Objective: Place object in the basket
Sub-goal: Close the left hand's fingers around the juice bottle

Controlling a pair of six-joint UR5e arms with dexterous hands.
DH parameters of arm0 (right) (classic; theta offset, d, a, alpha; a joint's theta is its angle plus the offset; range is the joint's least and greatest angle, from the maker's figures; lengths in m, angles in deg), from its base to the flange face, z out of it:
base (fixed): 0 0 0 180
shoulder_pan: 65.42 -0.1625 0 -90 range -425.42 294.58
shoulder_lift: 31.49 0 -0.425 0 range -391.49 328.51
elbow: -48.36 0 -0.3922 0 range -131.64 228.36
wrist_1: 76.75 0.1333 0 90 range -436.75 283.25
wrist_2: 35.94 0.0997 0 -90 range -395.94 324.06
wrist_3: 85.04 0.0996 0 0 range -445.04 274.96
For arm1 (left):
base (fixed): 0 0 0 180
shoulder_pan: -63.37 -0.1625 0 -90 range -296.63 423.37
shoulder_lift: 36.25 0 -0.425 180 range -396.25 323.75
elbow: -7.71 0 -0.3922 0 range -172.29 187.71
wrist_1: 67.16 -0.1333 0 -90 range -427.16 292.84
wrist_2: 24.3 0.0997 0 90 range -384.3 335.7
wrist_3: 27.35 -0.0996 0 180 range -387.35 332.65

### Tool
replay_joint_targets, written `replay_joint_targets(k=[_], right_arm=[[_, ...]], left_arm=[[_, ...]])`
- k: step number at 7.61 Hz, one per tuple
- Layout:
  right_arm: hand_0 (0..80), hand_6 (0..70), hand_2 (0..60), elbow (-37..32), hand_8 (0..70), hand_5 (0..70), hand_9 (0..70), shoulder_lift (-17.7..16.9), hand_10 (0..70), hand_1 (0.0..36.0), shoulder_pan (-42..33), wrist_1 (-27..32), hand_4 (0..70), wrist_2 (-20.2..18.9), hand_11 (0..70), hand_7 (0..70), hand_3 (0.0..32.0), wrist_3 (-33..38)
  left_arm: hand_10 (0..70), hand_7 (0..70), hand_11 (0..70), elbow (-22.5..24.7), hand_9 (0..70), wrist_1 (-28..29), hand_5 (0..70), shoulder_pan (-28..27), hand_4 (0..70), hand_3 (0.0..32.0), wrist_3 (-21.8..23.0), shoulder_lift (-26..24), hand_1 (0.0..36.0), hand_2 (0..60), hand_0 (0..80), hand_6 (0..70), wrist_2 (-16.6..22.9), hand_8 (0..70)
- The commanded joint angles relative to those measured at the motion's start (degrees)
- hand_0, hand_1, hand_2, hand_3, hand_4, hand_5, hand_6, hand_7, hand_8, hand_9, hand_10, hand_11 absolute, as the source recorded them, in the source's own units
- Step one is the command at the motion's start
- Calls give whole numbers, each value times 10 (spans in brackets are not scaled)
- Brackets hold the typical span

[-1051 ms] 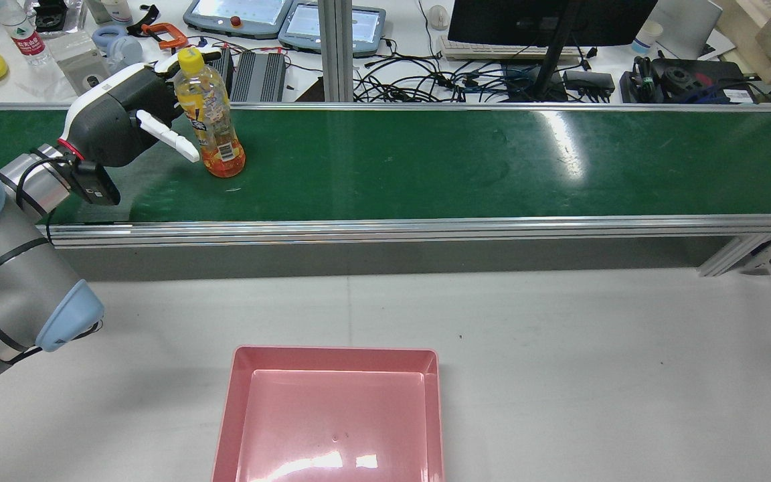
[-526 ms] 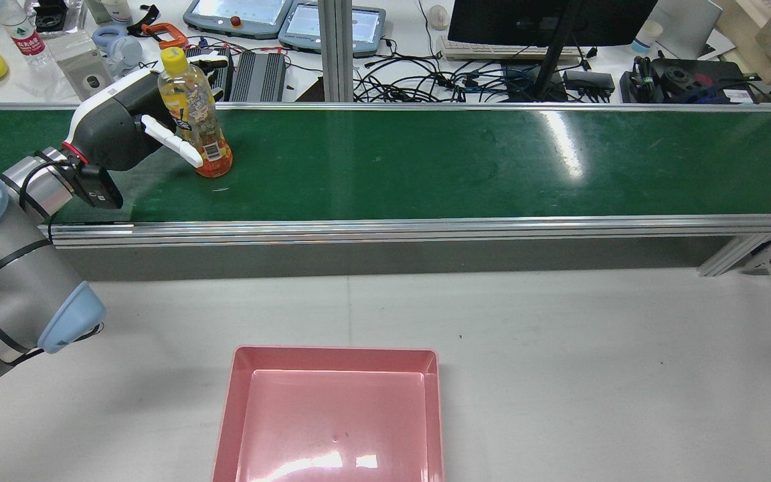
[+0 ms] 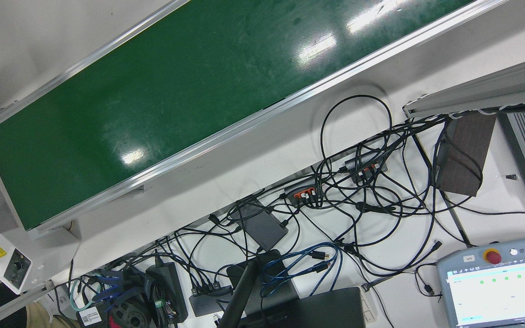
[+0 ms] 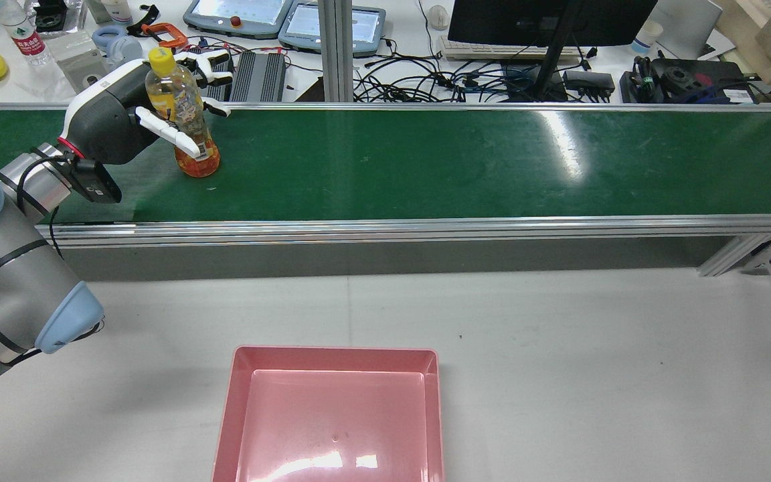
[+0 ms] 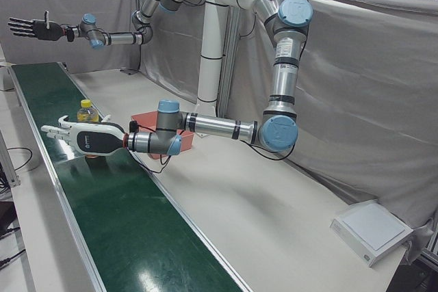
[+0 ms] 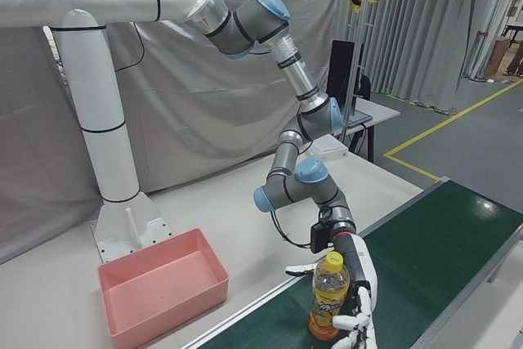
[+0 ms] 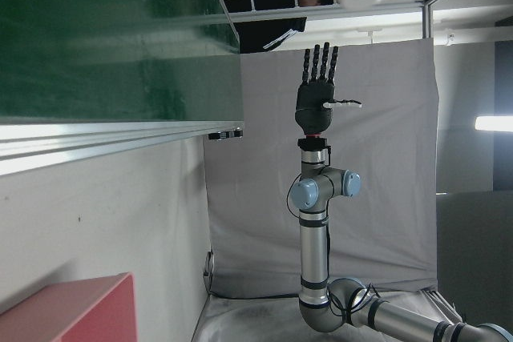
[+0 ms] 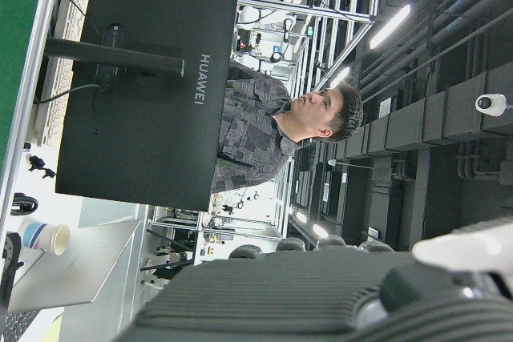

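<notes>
Left robot hand [image 4: 118,114] is over the left part of the green conveyor belt [image 4: 425,161], fingers around the drink bottle [image 4: 181,110] — one finger across its front, others reaching behind near the cap. I can't tell if any of them press on it. The bottle stands upright on the belt, yellow cap up, orange liquid low in it.

Right robot hand [image 5: 29,29] is raised high and well away, fingers fanned out, holding nothing.

Pink basket [image 4: 332,415] sits empty on the white tabletop [image 4: 593,375], on the near side of the belt, well apart from the bottle.

Progress, as I judge it: approach done, whether the grasp is secured I can't tell. Left to do — lift the bottle, carry across the belt rail, release into the basket.
</notes>
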Motion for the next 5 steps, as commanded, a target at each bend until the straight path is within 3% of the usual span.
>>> replay_joint_targets(k=[1,2,3,5], right_arm=[[0,0,0,1,0,0,0,-1,0,0,-1,-1,0,0,0,0,0,0],[0,0,0,1,0,0,0,0,0,0,-1,0,0,0,0,0,0,0],[0,0,0,2,0,0,0,0,0,0,-2,-1,0,0,0,0,0,0],[0,0,0,1,0,0,0,0,0,0,-2,-1,0,0,0,0,0,0]], left_arm=[[700,700,700,7,700,-5,700,-1,700,0,1,-3,208,406,800,700,-23,700],[700,700,700,22,700,-29,700,-2,700,0,-3,-5,181,539,800,700,-23,700],[700,700,700,43,700,-55,700,-2,700,0,-5,-4,194,600,740,700,-23,700],[700,700,700,66,700,-80,700,-2,700,0,-3,-2,185,600,646,700,-17,700]])
